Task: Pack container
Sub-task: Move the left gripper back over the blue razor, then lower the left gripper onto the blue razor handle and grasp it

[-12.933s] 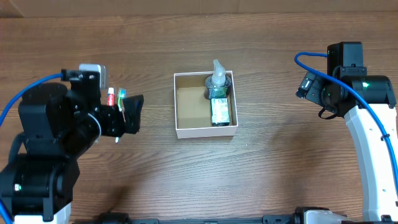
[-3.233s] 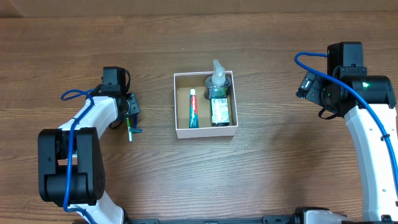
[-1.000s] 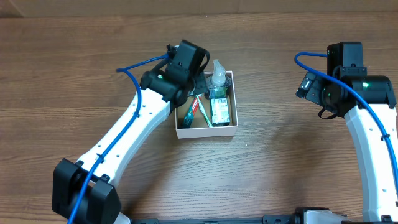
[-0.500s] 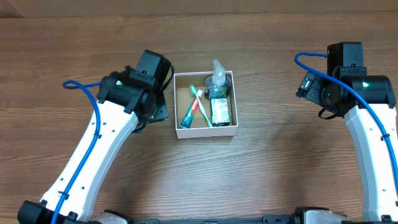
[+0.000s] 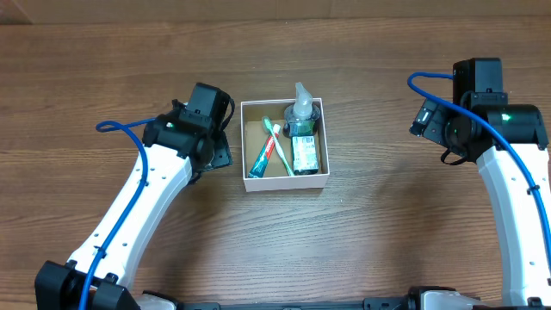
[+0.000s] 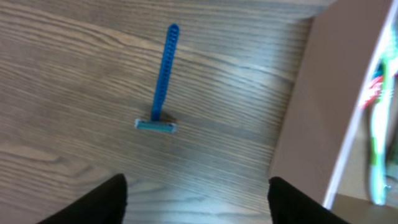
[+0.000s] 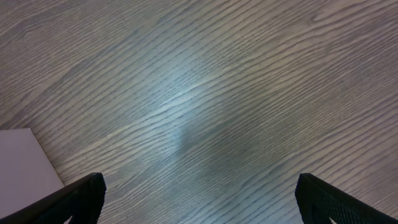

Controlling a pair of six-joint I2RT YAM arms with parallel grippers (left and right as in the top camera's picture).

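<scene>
The container (image 5: 251,182), a white-walled square box with a brown floor, sits mid-table. Inside lie a toothpaste tube (image 5: 262,161), a green and white toothbrush (image 5: 278,143) and a green pump bottle (image 5: 302,145). My left gripper (image 5: 215,155) is open and empty, just left of the box. In the left wrist view it (image 6: 198,182) hovers over wood, with a blue razor (image 6: 163,81) lying ahead and the box wall (image 6: 323,106) on the right. The razor is hidden under the arm in the overhead view. My right gripper (image 5: 424,119) is open and empty, far right.
The right wrist view shows my right gripper (image 7: 200,185) over bare wood, with a white corner (image 7: 25,163) at the lower left. The table's far edge runs along the top of the overhead view.
One second ago the left gripper was over the box with the toothbrush. The toothbrush now lies in the box beside the toothpaste, and the gripper has drawn back left, open.
</scene>
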